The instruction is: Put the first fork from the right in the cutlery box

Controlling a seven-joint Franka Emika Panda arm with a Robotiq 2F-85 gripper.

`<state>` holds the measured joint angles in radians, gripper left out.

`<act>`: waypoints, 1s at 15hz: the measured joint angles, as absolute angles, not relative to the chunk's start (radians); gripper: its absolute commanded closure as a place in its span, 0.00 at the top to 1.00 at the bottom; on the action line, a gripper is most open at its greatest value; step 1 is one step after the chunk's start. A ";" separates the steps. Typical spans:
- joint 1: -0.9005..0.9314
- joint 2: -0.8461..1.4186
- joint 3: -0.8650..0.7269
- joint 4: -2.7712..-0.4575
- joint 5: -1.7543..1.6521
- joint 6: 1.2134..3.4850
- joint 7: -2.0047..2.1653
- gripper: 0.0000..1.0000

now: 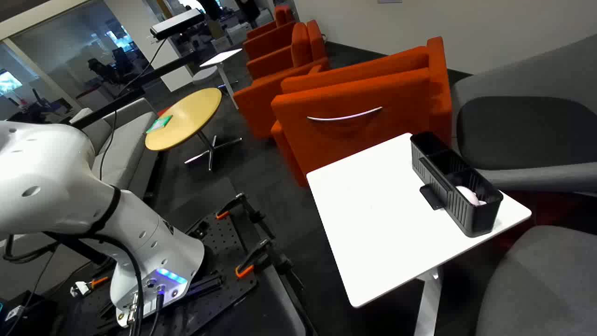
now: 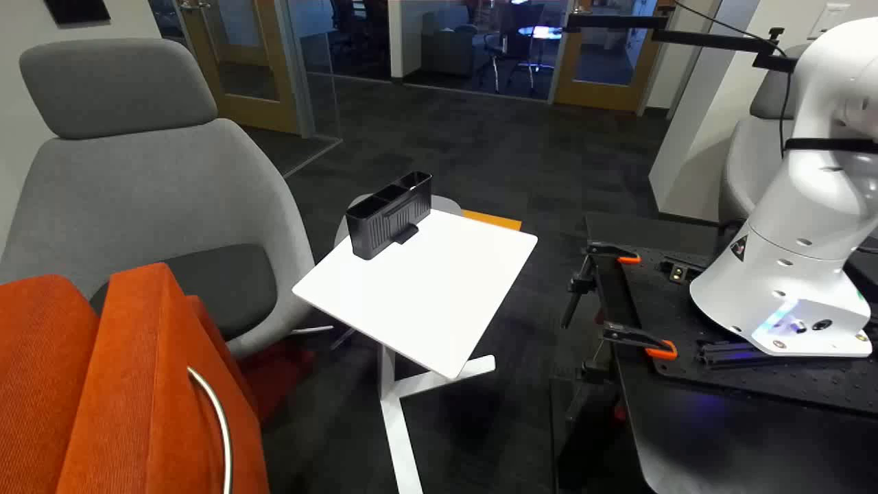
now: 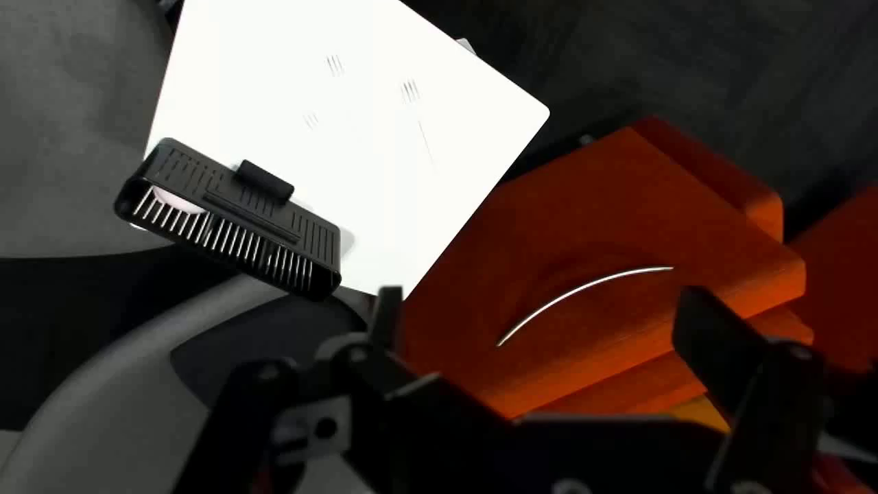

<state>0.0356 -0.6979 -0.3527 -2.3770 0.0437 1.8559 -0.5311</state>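
Several thin silvery forks lie on the white tabletop (image 3: 288,41), washed out so that mostly their tines show in the wrist view. The rightmost fork (image 3: 409,90) there shows tines and a thin handle line; another fork (image 3: 335,65) and a fainter fork (image 3: 311,121) lie left of it. Which side counts as right I cannot tell. The black cutlery box (image 1: 466,210) stands at the table's far edge from the robot; it also shows in an exterior view (image 2: 374,237) and the wrist view (image 3: 274,216). My gripper (image 3: 540,300) is open and empty, with the orange chair behind its fingers.
A pale rounded object (image 1: 468,195) sits in an end compartment of the box. An orange chair (image 1: 359,130) and a grey chair (image 2: 144,178) stand close to the table. Clamps (image 1: 252,261) stick up at the edge of the robot's black bench.
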 measured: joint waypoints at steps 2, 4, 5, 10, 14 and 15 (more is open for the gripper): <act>0.036 -0.698 -0.353 -2.377 0.044 1.856 -0.531 1.00; 0.033 -0.695 -0.352 -2.379 0.044 1.863 -0.531 1.00; 0.032 -0.688 -0.352 -2.385 0.044 1.881 -0.531 1.00; 0.023 -0.556 -0.381 -2.459 0.044 2.105 -0.535 1.00; 0.005 -0.353 -0.402 -2.481 0.044 2.302 -0.552 1.00; 0.000 -0.297 -0.403 -2.479 0.047 2.341 -0.556 1.00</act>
<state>0.0000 -0.2966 -0.4031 -2.4792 0.0475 2.3408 -0.5558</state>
